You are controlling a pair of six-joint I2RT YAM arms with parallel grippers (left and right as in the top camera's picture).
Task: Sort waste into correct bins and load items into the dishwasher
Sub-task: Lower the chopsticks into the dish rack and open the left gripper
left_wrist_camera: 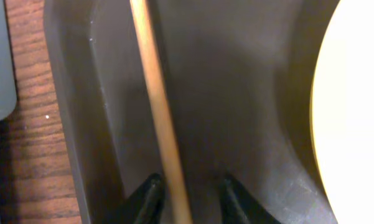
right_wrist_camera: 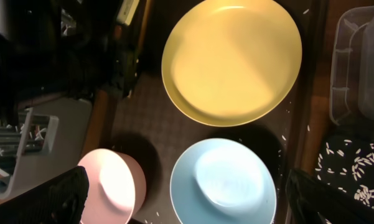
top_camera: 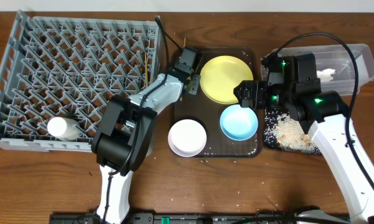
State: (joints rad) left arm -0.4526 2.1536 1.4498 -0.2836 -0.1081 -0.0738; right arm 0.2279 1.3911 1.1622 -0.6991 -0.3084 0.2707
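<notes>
In the left wrist view a wooden chopstick [left_wrist_camera: 158, 106] lies along the brown tray's [left_wrist_camera: 249, 93] left side. My left gripper [left_wrist_camera: 191, 200] straddles its near end, jaws apart; the stick rests against the left finger [left_wrist_camera: 148, 198], with a gap to the right one. The yellow plate [top_camera: 227, 79] lies just right of it. My right gripper [right_wrist_camera: 202, 202] hangs wide open over the light blue bowl [right_wrist_camera: 224, 180], with the pink bowl [right_wrist_camera: 112, 186] by its left finger [right_wrist_camera: 65, 199]. A white cup [top_camera: 63, 128] lies in the grey dishwasher rack [top_camera: 81, 62].
The black tray [top_camera: 271, 140] with rice scraps [top_camera: 292, 132] sits right of the brown tray. Behind it stands the clear tub [top_camera: 361, 59] holding a white napkin [top_camera: 327, 74]. The right arm's cable loops above the tub.
</notes>
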